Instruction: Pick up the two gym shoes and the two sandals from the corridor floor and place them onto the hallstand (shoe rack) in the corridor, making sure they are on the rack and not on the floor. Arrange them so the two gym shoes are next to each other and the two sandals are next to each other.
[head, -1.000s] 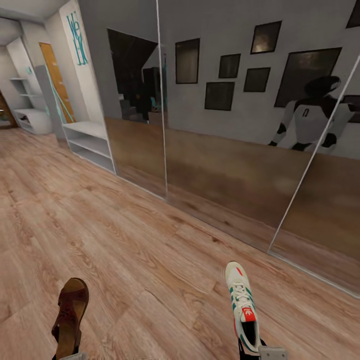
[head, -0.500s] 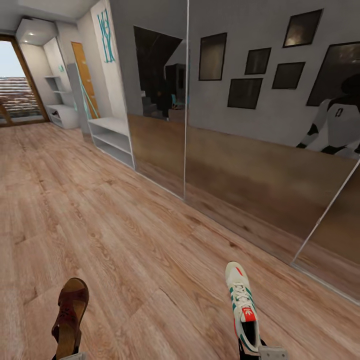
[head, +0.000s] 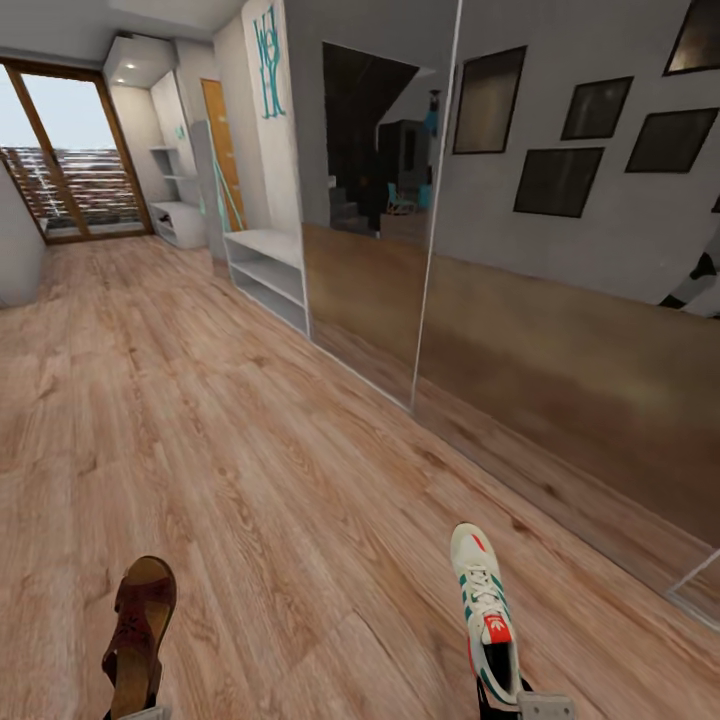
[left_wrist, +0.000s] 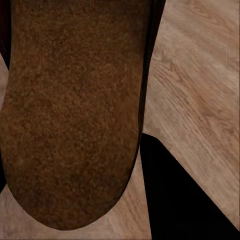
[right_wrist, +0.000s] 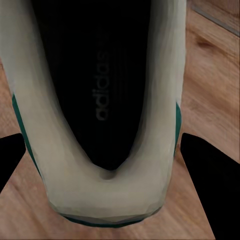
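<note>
Our left hand (head: 135, 712) grips a sandal (head: 138, 635) by its heel; our right hand (head: 530, 705) grips a gym shoe (head: 484, 610) likewise, both above the corridor floor (head: 280, 480). The hallstand (head: 268, 275) stands far ahead.

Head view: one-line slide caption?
Robot carries a sandal at left and a gym shoe at right down the corridor toward the hallstand.

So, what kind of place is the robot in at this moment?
Most likely the corridor of a home: a long wood-plank floor, a mirrored wall along one side, a pale shoe bench with open shelves, and a glass door at the far end.
</note>
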